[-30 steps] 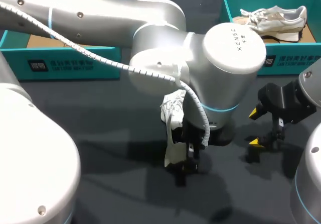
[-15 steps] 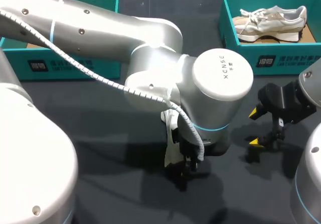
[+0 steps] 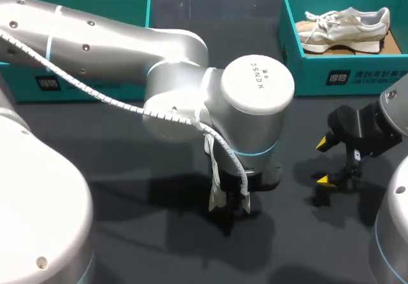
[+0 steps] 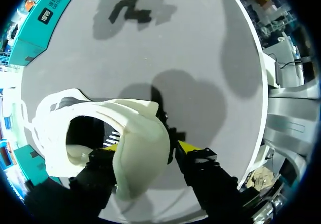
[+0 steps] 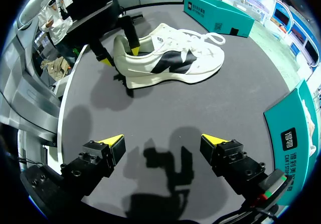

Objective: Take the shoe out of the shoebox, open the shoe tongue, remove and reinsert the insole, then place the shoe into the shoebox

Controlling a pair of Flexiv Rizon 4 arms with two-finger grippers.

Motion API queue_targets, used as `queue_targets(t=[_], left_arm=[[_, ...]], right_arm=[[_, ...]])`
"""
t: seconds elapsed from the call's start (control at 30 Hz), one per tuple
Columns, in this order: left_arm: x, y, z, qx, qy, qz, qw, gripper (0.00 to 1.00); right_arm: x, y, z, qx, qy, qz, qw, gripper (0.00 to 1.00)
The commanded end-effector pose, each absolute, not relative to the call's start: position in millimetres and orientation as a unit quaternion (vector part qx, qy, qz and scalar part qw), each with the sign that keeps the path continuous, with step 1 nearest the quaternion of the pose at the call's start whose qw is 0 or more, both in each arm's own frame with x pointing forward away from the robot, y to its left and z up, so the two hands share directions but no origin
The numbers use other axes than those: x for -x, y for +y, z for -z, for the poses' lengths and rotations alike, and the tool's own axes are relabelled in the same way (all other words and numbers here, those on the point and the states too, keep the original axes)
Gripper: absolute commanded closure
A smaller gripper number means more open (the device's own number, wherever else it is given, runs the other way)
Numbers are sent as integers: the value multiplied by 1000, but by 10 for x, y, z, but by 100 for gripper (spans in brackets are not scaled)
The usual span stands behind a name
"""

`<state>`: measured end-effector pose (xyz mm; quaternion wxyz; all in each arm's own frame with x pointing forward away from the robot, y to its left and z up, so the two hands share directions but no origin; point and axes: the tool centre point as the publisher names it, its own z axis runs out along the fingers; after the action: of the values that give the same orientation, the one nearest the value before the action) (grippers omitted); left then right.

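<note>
Dark grey counter (image 3: 127, 233). 2 teal cardboard shoeboxes at its far edge: left shoebox (image 3: 127, 10), right shoebox (image 3: 370, 74) holding a pale spare sneaker (image 3: 344, 26). White-and-black sneaker (image 5: 170, 58) stands on its sole mid-counter, outside both. Left pincer (image 4: 150, 148) clenched on its heel collar. Right pincer (image 5: 163, 143) released, well apart from it.

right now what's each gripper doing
left gripper: shut on the shoe, one finger inside the heel and one outside.
right gripper: open, holding nothing.
</note>
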<state>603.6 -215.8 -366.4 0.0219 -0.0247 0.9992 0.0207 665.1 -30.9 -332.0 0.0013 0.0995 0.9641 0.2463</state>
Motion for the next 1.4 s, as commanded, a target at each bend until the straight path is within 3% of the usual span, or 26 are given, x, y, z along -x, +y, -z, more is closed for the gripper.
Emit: queue_targets(t=[0.03,0.1,0.2,0.4,1.0,1.4], left_arm=[[-6071,-2147,3718,17,1000,-16,15,62],[-6063,-2153,3723,13,1000,-15,12,71],[-6051,-2156,3719,7,1000,-15,8,100],[-6042,-2092,3520,-10,1000,0,-1,100],[-6674,-1531,2140,-56,998,-28,31,100],[-6674,-1531,2140,-56,998,-28,31,100]], right_arm=[[-6632,-312,3314,-100,964,-245,3,0],[-6632,-312,3314,-100,964,-245,3,0],[-6632,-312,3314,-100,964,-245,3,0],[-6632,-312,3314,-100,964,-245,3,0],[-6632,-312,3314,-100,964,-245,3,0],[-6632,-312,3314,-100,964,-245,3,0]])
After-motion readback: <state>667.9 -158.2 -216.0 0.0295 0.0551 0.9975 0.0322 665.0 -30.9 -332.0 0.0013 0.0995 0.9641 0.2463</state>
